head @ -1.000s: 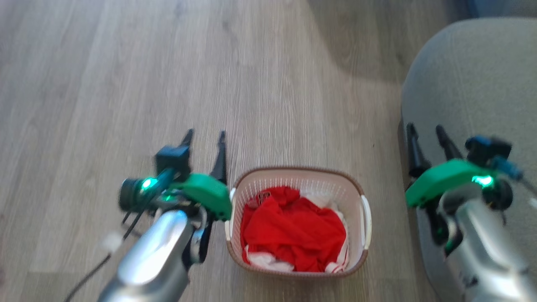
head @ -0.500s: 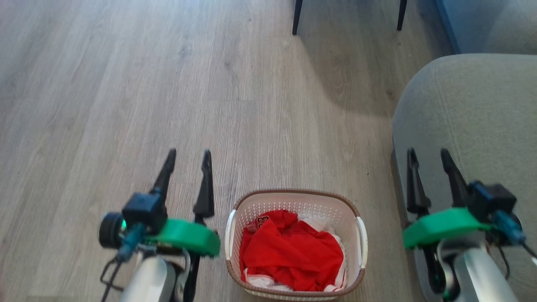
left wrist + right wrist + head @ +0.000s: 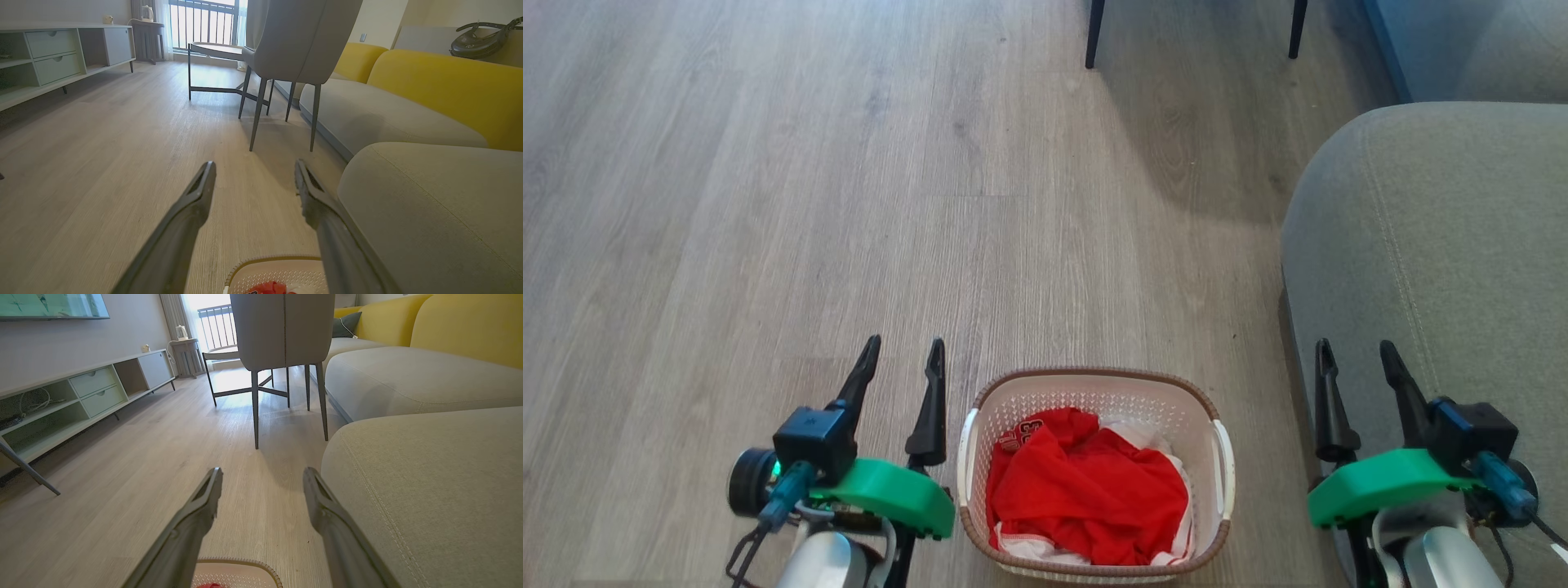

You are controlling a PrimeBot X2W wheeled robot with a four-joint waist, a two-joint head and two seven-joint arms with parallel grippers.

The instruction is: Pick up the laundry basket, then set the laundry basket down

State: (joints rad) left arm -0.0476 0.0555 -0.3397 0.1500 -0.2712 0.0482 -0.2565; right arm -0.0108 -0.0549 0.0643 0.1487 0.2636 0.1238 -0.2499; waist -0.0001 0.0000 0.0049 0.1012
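Laundry basket (image 3: 1094, 394) on the floor (image 3: 849, 204) between my left gripper (image 3: 905, 343) and right gripper (image 3: 1354, 345).
I find both finger pairs spread, holding nothing; the left is nearer, just beside the basket's side handle (image 3: 965, 457), the right well apart.

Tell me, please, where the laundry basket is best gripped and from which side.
I'd take the laundry basket by its white side handles: left gripper on the left handle, right gripper on the right handle, each from its own side. It stands upright between them, both open.
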